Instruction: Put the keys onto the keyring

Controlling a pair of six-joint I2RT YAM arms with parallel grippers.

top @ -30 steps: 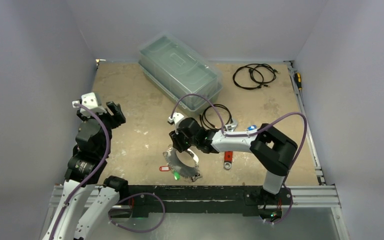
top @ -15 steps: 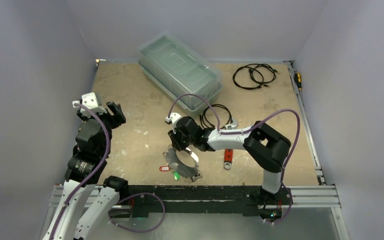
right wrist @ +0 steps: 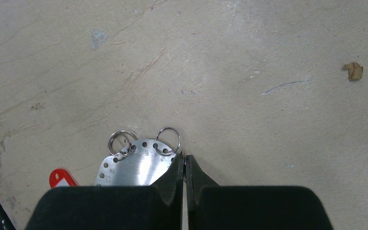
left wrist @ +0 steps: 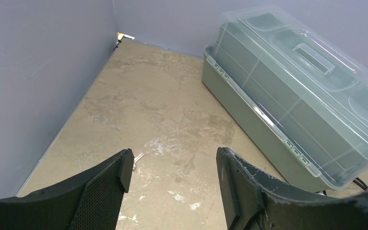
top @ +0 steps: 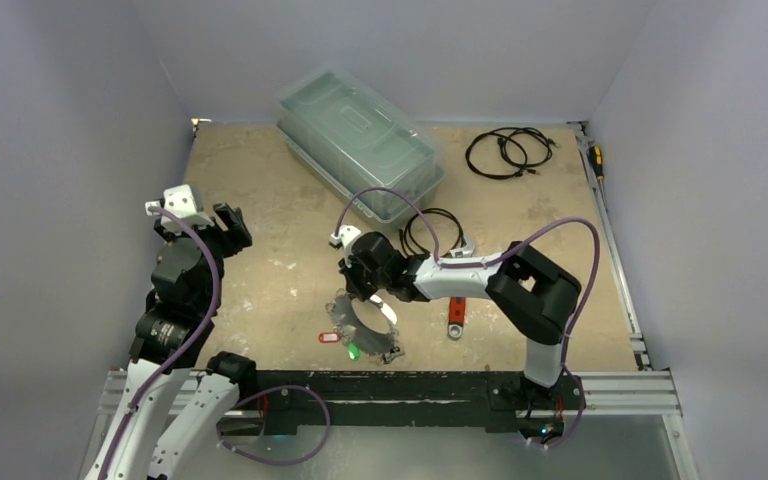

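Scuffed tabletop (top: 260, 200): right gripper (right wrist: 185, 162) pinches shut at the rim of the keyring (right wrist: 136, 168); left gripper (left wrist: 172, 160) hangs open, well left. Red-tagged key (top: 329, 337) beside it looks unthreaded

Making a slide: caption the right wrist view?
Right end effector shut at the rim of the keyring, beside two small split rings; red tag at left.

Most of the keyring (right wrist: 134, 168) behind the right pincer (right wrist: 185, 160), red key tag (right wrist: 60, 178) too
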